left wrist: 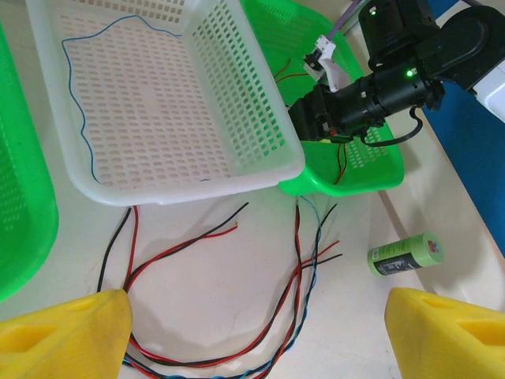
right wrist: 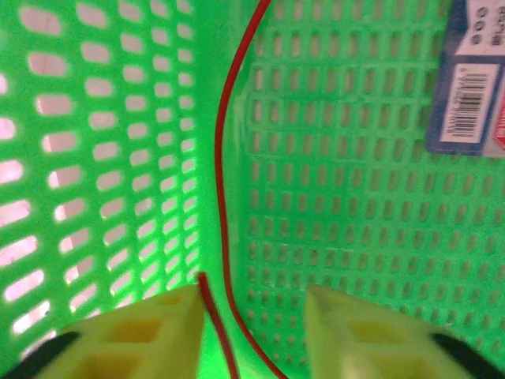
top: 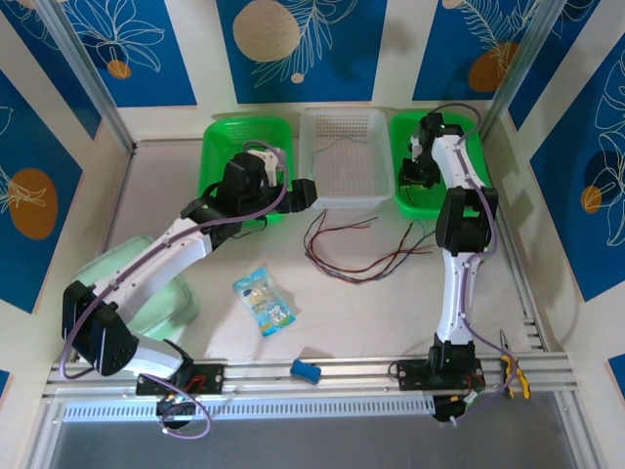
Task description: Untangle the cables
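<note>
- Yellow fingers (right wrist: 142, 324) of the right gripper (right wrist: 256, 308) stand parted deep in the green basket (right wrist: 355, 197), with a red cable (right wrist: 223, 158) running between them, unpinched.
- Right wrist view catches a barcoded package (right wrist: 465, 87) on the basket floor.
- Left gripper (left wrist: 256, 316), spread wide, hovers over tangled cables (left wrist: 300, 268) on the worktop (left wrist: 213, 300).
- White basket (left wrist: 260, 95) holds one blue cable (left wrist: 75, 103).
- Left wrist view adds a green tape roll (left wrist: 404, 254) on the worktop.

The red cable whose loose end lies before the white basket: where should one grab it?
Take the red cable near its free end, where it lies clear of the other cables. Come straight down from above: it lies flat on the table.
</note>
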Controlling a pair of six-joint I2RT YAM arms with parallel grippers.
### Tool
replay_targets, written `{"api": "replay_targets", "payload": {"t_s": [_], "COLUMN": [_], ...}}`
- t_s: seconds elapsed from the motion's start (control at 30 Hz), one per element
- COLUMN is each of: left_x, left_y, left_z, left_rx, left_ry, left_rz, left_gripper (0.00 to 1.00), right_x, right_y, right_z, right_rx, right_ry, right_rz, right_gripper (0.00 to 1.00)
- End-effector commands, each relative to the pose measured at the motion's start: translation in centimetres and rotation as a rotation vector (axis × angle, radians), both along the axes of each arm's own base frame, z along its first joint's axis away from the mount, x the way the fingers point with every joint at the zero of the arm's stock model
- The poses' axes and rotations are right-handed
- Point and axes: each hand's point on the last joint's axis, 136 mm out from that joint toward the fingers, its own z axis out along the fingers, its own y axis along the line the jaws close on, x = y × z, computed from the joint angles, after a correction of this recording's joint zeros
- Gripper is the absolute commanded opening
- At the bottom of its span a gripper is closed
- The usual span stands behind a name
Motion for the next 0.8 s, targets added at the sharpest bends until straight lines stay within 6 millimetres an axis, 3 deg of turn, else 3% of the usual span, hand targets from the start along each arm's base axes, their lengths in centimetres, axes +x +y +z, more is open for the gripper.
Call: {"api": "replay_targets", "payload": {"t_s": [0.0,0.23,0.47,0.57,0.67,0.77], "left_x": [-0.5,-1.5,-3.2,-3.8,-4.5,-5.3], "left_y": [1.3,2.9,4.4,4.6,4.6,4.4], "left_z": [0.5,-0.8,-3.5,-4.4,-5.5,-6.8], "left_rx": [0.013,0.07,0.099,0.11,0.132,0.161], "left_ry": [-0.011,0.005,0.055,0.073,0.095,0.112], "left_rz": [0.025,0.049,0.072,0.073,0.064,0.048], "left_gripper": [0.84,0.84,0.84,0.84,0.84,0.84], "right_x": [-0.2,-3.3,-7.6,-10.8,-14.7,-18.2], "right_y": [-0.3,0.3,2.0,4.6,6.7,7.4], "right_z": [7.3,14.5,16.4,15.6,12.7,9.4], "right_rx": [0.049,0.123,0.205,0.255,0.229,0.215], "right_ry": [-0.133,-0.289,-0.289,-0.248,-0.2,-0.148], "right_rz": [-0.066,-0.125,-0.161,-0.166,-0.156,-0.188], "right_gripper": [0.45,0.48,0.53,0.52,0.52,0.5]}}
